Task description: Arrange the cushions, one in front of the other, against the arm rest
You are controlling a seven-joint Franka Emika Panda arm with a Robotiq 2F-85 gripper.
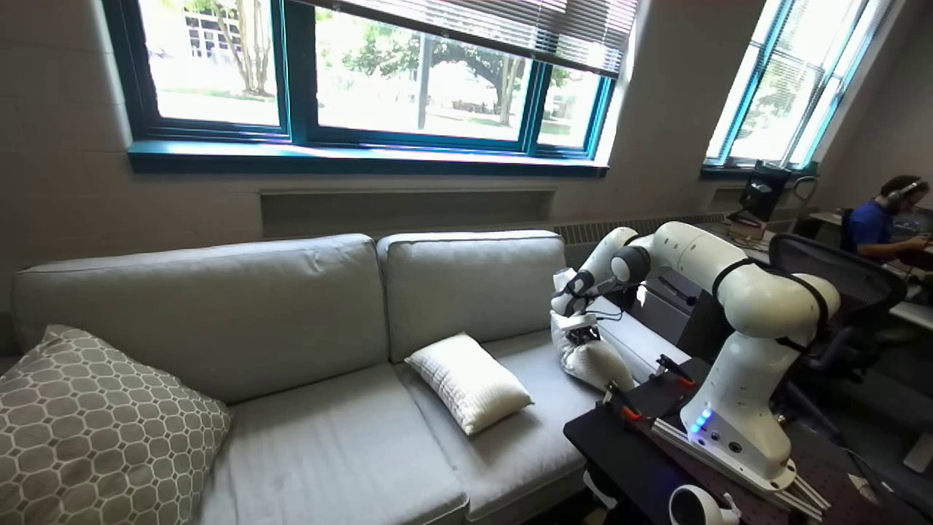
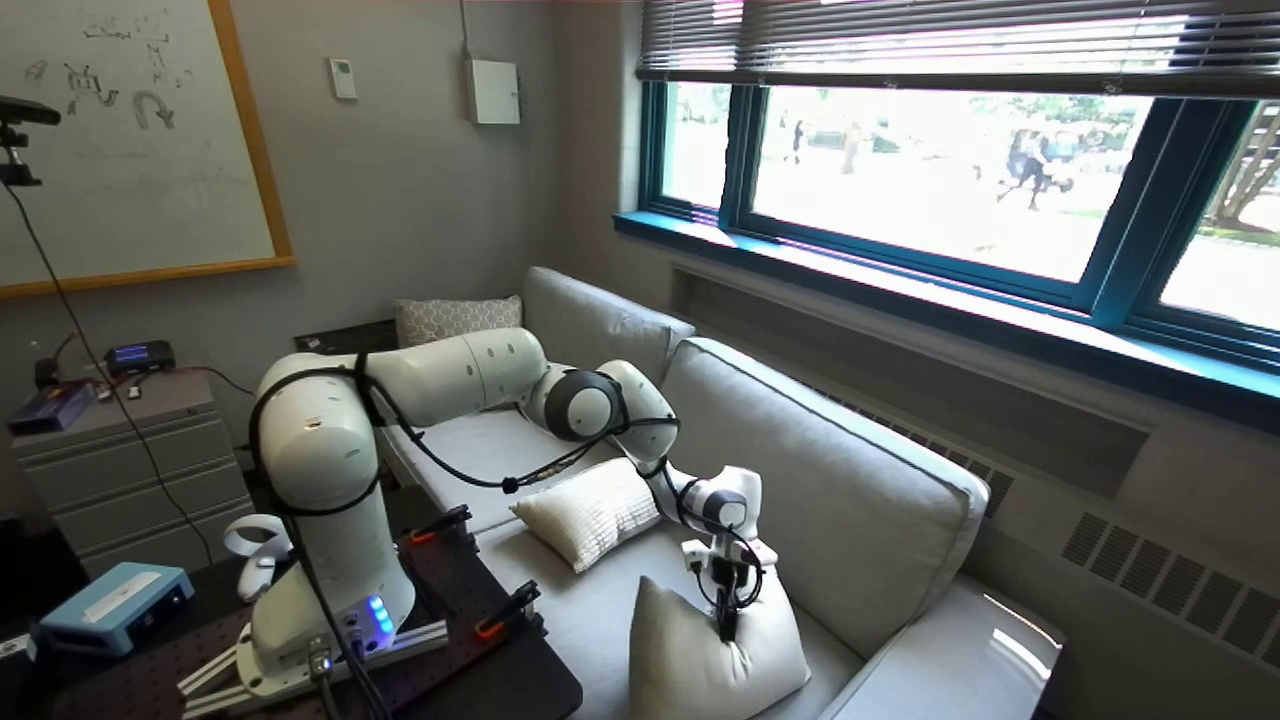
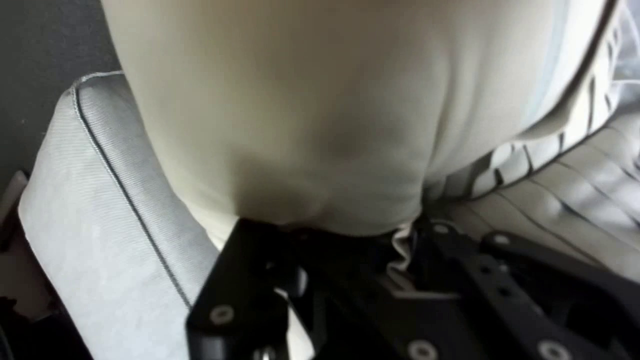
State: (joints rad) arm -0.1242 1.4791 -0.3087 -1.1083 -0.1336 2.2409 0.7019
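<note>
My gripper (image 2: 728, 632) clenched on creased cushion (image 2: 702, 666) below, likely to prop it against arm rest (image 2: 958, 652) just beside; other cushion (image 1: 470, 383) lies opposite side, presumably front one.

2 cream-white cushions (image 1: 472, 384) (image 1: 592, 362); 1 patterned cushion (image 1: 109, 430); 1 sofa (image 1: 313, 445); 1 robot arm (image 1: 751, 379); 1 gripper (image 2: 727, 625)

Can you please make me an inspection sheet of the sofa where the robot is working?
Surface: sofa seat, pale grey, lightly creased.
Job's things: cream cushion held beside the arm rest, contact unclear; other cushion lying on the seat.
Clutter: patterned cushion at the sofa's opposite end; blue box near the robot arm.
Gripper: pinching the cream cushion.
Cables: black cable hanging along the arm.
Surroundings: window, whiteboard, person wearing headphones.
</note>
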